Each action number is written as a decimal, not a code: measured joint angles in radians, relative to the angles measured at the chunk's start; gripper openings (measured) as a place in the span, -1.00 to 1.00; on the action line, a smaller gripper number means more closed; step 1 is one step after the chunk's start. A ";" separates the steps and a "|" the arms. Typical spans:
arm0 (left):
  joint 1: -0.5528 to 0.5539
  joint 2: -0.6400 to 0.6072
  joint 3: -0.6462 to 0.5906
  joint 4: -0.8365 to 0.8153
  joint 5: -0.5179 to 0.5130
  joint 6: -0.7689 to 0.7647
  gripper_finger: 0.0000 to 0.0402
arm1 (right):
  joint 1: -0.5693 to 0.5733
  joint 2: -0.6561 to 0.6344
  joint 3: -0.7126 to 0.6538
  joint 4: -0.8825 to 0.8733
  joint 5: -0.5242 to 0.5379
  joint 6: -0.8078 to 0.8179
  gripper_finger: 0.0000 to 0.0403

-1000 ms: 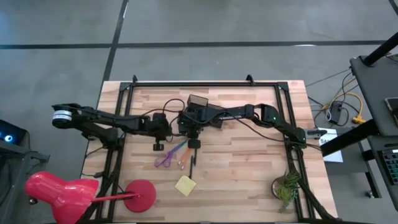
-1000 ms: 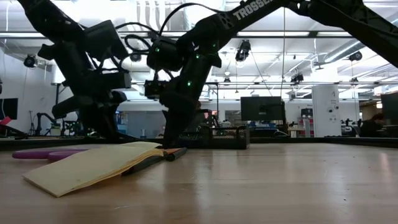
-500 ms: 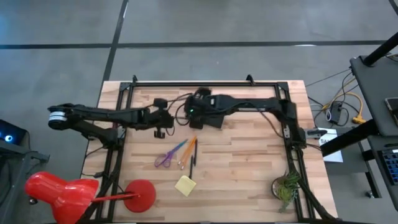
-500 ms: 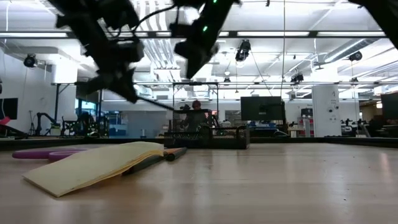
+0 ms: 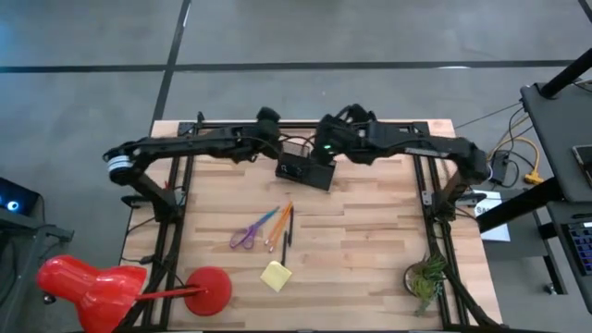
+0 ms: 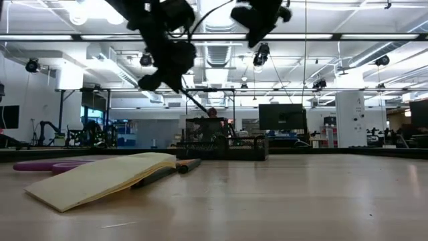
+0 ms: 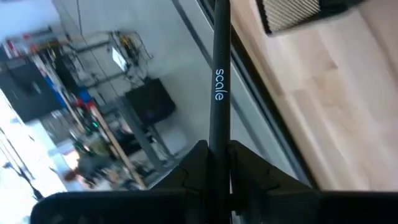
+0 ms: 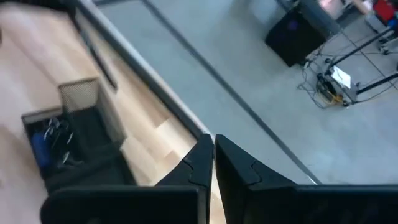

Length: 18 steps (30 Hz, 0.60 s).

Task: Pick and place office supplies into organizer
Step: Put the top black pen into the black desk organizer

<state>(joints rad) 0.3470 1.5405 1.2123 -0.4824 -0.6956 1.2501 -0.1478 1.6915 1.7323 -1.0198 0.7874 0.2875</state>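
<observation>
High view: both arms reach over the far part of the wooden surface point(image 5: 370, 231), leaving its near half free. The left gripper point(image 5: 268, 118) and the right gripper point(image 5: 326, 125) flank the black organizer point(image 5: 305, 166), which sits near the far edge. Well nearer lie purple scissors point(image 5: 244, 237), orange pens point(image 5: 277, 222) and a yellow sticky-note pad point(image 5: 276, 275); a red lamp point(image 5: 92, 282) and a green plant point(image 5: 425, 277) stand at the near corners.

Low view: the pad point(image 6: 100, 177) lies nearest, the organizer point(image 6: 224, 147) far behind it, both grippers high above.

Left wrist view: the left gripper point(image 7: 217, 158) is clenched on a black pen point(image 7: 219, 74) marked "scale" — the organizer point(image 7: 292, 12) just beyond.

Right wrist view: the right gripper point(image 8: 212, 155) is clenched empty — the organizer point(image 8: 81, 137) lies off to one side.
</observation>
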 joint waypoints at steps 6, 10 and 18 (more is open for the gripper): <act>-0.011 0.095 0.126 -0.080 0.001 0.095 -0.85 | -0.003 -0.091 -0.085 0.003 0.012 0.001 -0.96; -0.016 0.100 0.140 -0.122 0.004 0.014 -0.85 | 0.000 -0.150 -0.136 -0.003 0.045 0.026 -0.96; -0.040 0.076 0.122 -0.164 0.055 0.023 -0.85 | -0.028 -0.259 -0.194 -0.043 0.181 0.110 -0.96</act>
<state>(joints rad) 0.3066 1.6169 1.3343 -0.6465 -0.6409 1.2733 -0.1755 1.4322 1.5385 -1.0630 0.9682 0.3977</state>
